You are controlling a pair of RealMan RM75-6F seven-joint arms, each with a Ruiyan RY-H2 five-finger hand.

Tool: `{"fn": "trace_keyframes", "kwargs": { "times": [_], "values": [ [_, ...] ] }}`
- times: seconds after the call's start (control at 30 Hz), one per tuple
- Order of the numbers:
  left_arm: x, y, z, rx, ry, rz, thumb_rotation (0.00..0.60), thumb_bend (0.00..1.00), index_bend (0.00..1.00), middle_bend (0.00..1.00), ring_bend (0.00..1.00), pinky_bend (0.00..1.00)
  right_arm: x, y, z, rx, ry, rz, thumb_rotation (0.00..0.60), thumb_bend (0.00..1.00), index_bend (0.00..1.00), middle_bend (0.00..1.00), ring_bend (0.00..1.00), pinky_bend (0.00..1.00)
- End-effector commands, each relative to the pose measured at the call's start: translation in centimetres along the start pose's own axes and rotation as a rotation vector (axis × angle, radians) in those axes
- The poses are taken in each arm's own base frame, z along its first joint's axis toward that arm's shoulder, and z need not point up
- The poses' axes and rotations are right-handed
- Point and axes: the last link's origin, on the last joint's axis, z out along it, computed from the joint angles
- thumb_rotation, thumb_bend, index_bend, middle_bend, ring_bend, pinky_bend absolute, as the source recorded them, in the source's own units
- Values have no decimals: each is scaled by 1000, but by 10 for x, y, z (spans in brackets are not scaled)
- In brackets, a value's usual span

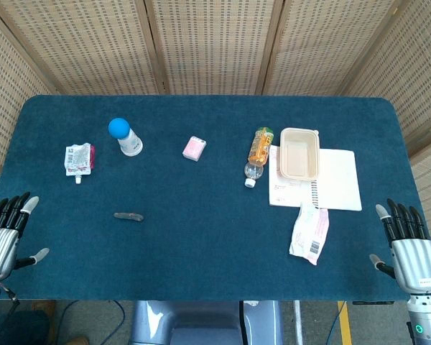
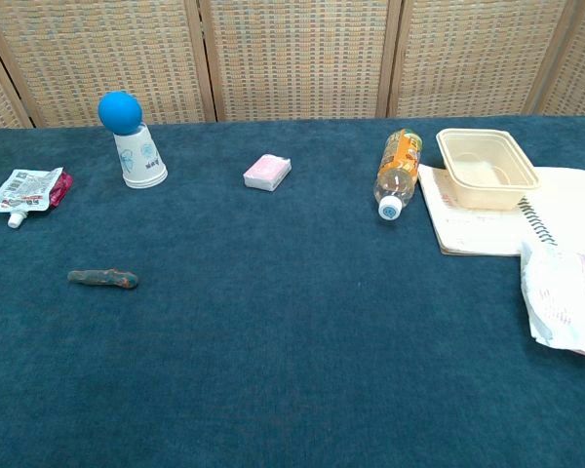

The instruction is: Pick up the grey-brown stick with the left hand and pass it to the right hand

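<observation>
A dark blue worktop [image 1: 201, 251] fills both views, backed by woven cane screens [image 1: 215, 43]. On its right side lies an open spiral notebook [image 1: 337, 183], and a beige plastic food tray [image 1: 299, 153] sits on the notebook's upper left corner. Just in front of the notebook's lower edge lies a crinkled white and pink packet [image 1: 309, 233].

The left hand [image 1: 6, 237] hangs at the worktop's near left edge, fingers spread and pointing away from the robot, holding nothing. The right hand [image 1: 408, 248] mirrors it at the near right edge, fingers likewise apart and empty. Neither shows in the chest view.

A small drink bottle with an orange label [image 1: 257, 154] lies on its side just left of the tray, cap toward the robot. Further left, an upturned white paper cup [image 1: 130, 141] carries a blue ball [image 1: 118, 128] on top. At the far left lies a white squeeze pouch with a red patch [image 1: 78, 159]. A small pink and white packet [image 1: 194, 148] lies between the cup and the bottle.

The grey-brown stick [image 1: 128, 215] lies flat on the worktop's left half, in front of the cup, well apart from the left hand.
</observation>
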Motion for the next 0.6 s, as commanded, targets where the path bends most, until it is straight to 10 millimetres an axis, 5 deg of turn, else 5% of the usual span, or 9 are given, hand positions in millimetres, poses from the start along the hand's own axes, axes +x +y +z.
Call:
{"fn": "trace_keyframes", "kwargs": {
  "times": [0.03,0.17,0.33,0.47,0.6],
  "values": [
    [0,0,0,-1,-5,1,600,0,0,0,0,0,1,-1,0,10,13,6,600,0,0,0,0,0],
    [-4,2,3,-16,-26,5,600,0,0,0,0,0,1,-2,0,27,31,21,600,0,0,0,0,0],
    [-23,18,32,-81,-85,17,600,0,17,0,0,0,-1,-2,2,24,26,19,600,0,0,0,0,0],
    [-47,31,65,-120,-158,70,600,50,288,0,0,0,-1,0,3,16,21,18,600,0,0,0,0,0],
    [-68,44,89,-135,-222,72,600,186,363,0,0,0,-1,1,3,10,19,16,600,0,0,0,0,0]
  ]
}}
